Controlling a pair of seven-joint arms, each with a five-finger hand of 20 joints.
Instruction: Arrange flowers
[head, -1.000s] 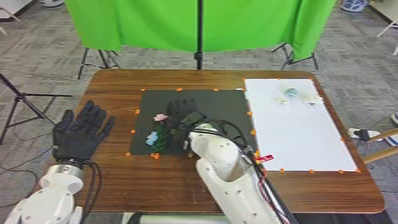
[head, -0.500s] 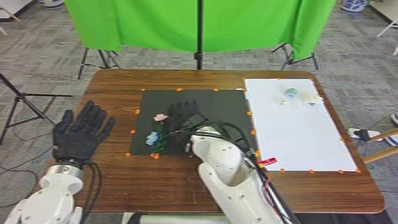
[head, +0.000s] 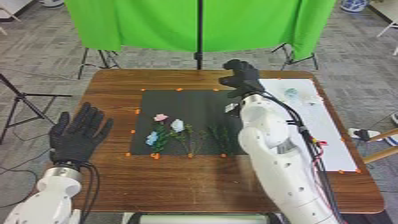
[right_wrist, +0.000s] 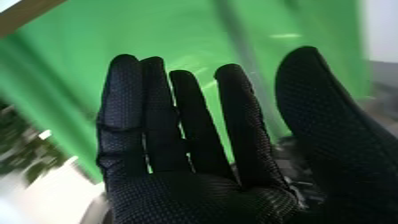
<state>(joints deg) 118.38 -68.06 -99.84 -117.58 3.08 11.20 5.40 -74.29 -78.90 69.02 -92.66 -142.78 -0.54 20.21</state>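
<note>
The right hand (head: 240, 77) is over the far edge of the bench (head: 178, 185), at the back right corner of the black mat (head: 195, 102). It is released: the right wrist view has its fingers straight and slightly spread, the thumb well away from them, nothing grasped, and the green cloth (right_wrist: 160, 30) behind.

The flowers lie on the mat, nearer the robot than that hand and mostly to its left, apart from it. The pink flower (head: 161, 117) is on the mat's left side, with the blue flower (head: 152, 136) just beside it on the robot's side, green leaves (head: 161, 144) next to the blue one. To their right is a pale bluish-white flower (head: 178, 125), its thin stems running toward the robot. Farther right are more green stems (head: 221, 139), beside the right arm. A white shape (head: 232, 107) sits right by the right wrist, partly covered — I can't tell whether the two touch.

The left hand (head: 78, 134) is at the left side of the bench, to the left of the mat, fingers straight and holding nothing. The pink and blue flowers are to its right, well apart from it.

On the white sheet (head: 315, 117), to the right of the mat, are a pale blue piece (head: 291, 92) and a small whitish piece (head: 311, 100). Both are to the right of the right hand and somewhat nearer the robot — apart from it. Orange markers (head: 179, 89) run along the mat's edges.
</note>
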